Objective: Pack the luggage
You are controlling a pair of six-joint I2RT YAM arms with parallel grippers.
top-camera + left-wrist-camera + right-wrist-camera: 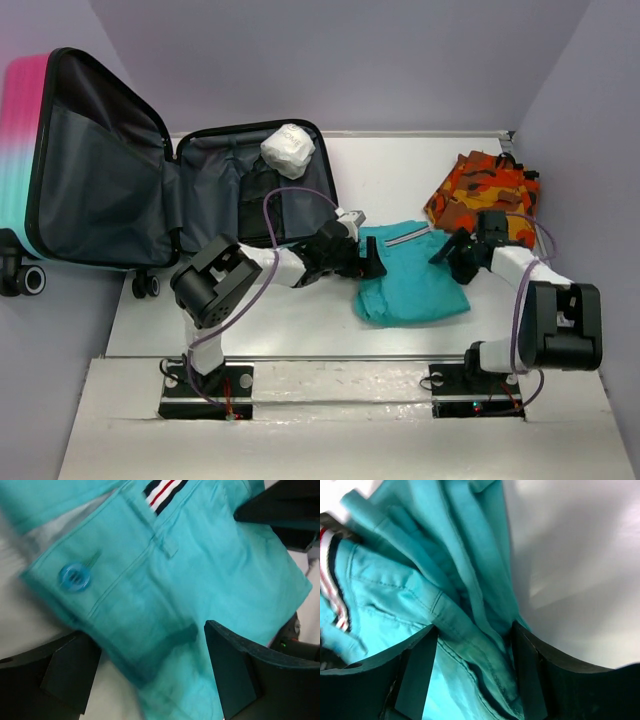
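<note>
Upper left of the top view: luggage (110, 180), open, stiff-shelled, wheeled; you may set it rolling. Centre: teal shorts (410, 285), limp; grip the thick waistband (130, 575). Left gripper (150, 672), right gripper (472, 665): fingers apart, straddling cloth.

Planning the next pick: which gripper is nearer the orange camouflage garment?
Right. The right gripper is at the teal shorts' right edge, just beside the orange garment; the left gripper is at the shorts' left edge, farther away.
</note>
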